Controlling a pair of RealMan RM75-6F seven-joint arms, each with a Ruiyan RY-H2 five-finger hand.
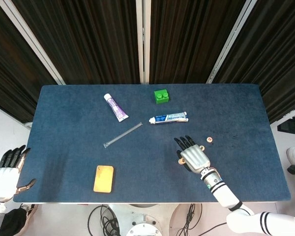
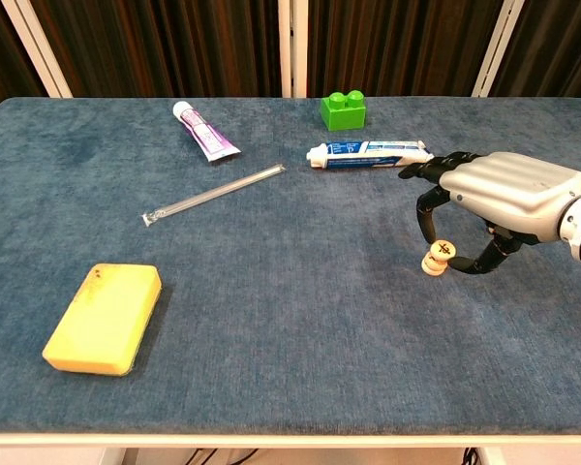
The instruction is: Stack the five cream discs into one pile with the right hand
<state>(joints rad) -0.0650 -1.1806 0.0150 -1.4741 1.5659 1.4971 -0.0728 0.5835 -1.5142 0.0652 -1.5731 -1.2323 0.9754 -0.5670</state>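
My right hand (image 2: 499, 192) hovers over the right part of the blue table (image 2: 290, 339) and pinches a cream disc (image 2: 443, 250) between thumb and a finger. That disc is right on top of two stacked cream discs (image 2: 432, 264) lying on the cloth; whether they touch I cannot tell. In the head view the right hand (image 1: 192, 155) covers most of this spot. Another cream disc (image 1: 210, 139) lies alone to the hand's right. My left hand (image 1: 8, 171) hangs off the table's front left corner, fingers apart, holding nothing.
A toothpaste tube (image 2: 370, 153) lies just behind the right hand, with a green brick (image 2: 343, 109) further back. A purple tube (image 2: 204, 131), a clear straw (image 2: 213, 194) and a yellow sponge (image 2: 104, 317) lie on the left half.
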